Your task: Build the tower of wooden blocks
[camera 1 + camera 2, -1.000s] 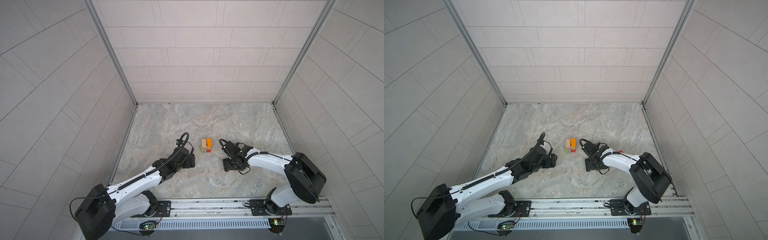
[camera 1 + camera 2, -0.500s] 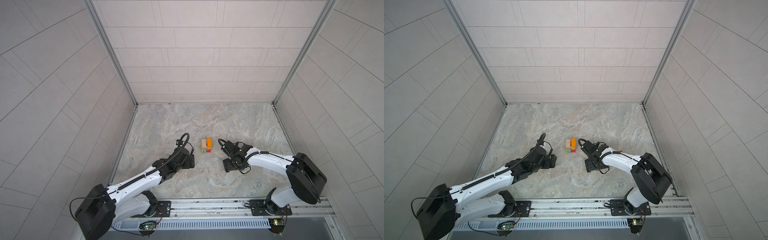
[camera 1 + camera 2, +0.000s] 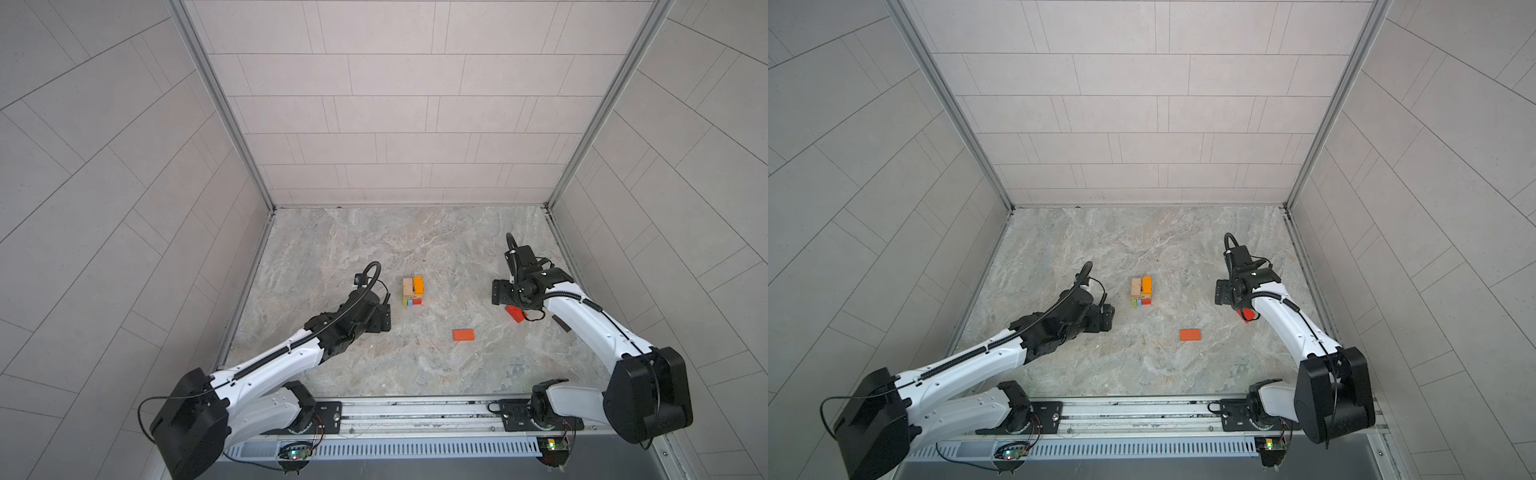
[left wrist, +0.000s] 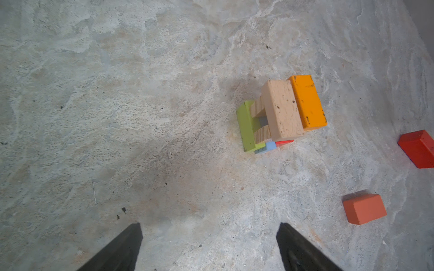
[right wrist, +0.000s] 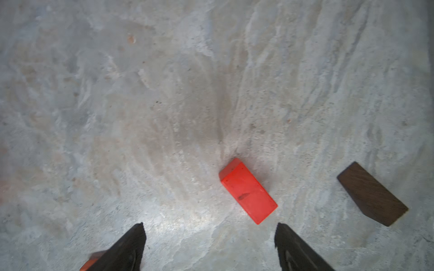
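Since a second ago the right arm has swung away from the middle of the counter [image 3: 374, 249] toward its right edge, uncovering an orange-red block [image 3: 463, 335] that lies flat and alone, nearest the front edge and right of centre. Farther back by the right edge lies a dark brown block [image 3: 561, 323], partly hidden by the arm in a top view, flat on the stone in the right wrist view [image 5: 372, 194]. Just left of it is a red block [image 5: 249, 190], flat and askew. The right claw [image 5: 210, 226] hangs over it with its jaws spread wide, empty and touching neither block. Just left of the middle, the left claw [image 4: 209, 225] is just as wide and empty, and sits low, near the tower [image 3: 413, 291] but apart from it. The tower stands mid-counter. Its lowest layer is a green plank [image 4: 246, 126], a blue plank [image 4: 270, 146] and a sliver of red. Two tan planks cross above those, and a tan plank [image 4: 283, 110] and an orange plank [image 4: 307, 102] lie side by side on top.
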Controlling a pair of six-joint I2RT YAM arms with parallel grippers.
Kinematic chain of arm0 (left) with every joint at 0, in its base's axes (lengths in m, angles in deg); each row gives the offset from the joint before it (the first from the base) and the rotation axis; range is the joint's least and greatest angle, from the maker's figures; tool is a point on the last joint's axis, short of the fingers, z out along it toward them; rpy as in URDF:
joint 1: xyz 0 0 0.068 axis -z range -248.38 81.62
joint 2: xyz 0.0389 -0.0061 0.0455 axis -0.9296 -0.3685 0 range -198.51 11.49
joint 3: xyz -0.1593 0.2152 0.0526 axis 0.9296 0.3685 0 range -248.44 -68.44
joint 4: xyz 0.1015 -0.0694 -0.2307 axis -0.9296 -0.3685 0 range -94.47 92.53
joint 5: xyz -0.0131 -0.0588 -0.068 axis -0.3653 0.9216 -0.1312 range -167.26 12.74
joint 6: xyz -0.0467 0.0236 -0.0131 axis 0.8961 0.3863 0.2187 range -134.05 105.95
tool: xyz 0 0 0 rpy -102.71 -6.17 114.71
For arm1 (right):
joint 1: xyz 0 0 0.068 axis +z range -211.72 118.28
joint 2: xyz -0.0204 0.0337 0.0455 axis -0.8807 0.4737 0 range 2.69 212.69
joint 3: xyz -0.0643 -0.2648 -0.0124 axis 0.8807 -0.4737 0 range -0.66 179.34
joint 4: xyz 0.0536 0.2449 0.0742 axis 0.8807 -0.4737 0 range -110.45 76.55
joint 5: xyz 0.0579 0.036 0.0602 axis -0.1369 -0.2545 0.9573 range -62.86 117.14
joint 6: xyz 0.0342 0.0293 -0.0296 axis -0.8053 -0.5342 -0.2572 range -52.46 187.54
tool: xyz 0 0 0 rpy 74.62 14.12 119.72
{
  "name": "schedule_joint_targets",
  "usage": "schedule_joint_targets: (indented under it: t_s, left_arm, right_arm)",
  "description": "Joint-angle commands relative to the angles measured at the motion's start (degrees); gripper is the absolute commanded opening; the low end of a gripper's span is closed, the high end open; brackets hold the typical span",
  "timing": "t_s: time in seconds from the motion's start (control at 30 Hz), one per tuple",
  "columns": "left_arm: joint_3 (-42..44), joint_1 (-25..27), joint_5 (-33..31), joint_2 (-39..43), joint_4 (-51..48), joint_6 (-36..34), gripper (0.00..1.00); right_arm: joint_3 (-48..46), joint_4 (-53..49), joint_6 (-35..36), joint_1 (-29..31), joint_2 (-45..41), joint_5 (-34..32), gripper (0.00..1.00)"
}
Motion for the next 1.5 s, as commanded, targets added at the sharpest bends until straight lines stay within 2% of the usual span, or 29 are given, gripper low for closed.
schedule_joint_targets:
  t_s: [0.0,0.3,0.6,0.83,1.0,1.07,1.2,1.37,1.47]
  left_arm:
    - [-0.06,0.13,0.41,-1.08,1.96,-0.35,0.97]
    - [0.23,0.11,1.34,-4.21,4.34,-0.27,0.97]
    - [1.1,0.05,1.09,-4.86,4.95,-0.17,0.97]
    - [1.46,0.04,1.05,-4.86,5.15,0.0,0.97]
    - [1.55,0.04,1.09,-4.31,4.84,0.21,0.97]
    - [1.63,0.02,1.11,-4.14,4.67,0.24,0.97]
    - [1.82,0.04,1.04,-3.42,4.29,0.26,0.97]
    - [1.9,0.0,0.96,-2.55,3.96,0.19,0.97]
    - [1.9,0.02,0.87,-2.34,3.92,0.01,0.97]
  right_arm:
    - [0.51,-1.29,1.66,-4.12,0.91,1.28,0.88]
    - [0.9,1.37,0.68,-8.72,7.23,4.88,0.88]
    - [-1.06,4.14,0.66,-8.71,11.27,8.82,0.87]
    - [-1.02,2.6,0.78,-4.41,11.9,6.06,0.68]
    - [0.1,0.48,1.04,-2.12,13.52,4.68,0.63]
    - [0.33,0.02,0.98,-2.02,13.56,4.0,0.64]
    - [0.07,-0.14,-0.03,-3.1,10.79,1.63,0.77]
    - [-2.04,1.51,-2.23,-9.89,6.67,8.03,0.81]
    - [-4.1,2.4,-4.15,-11.19,4.64,9.86,0.83]
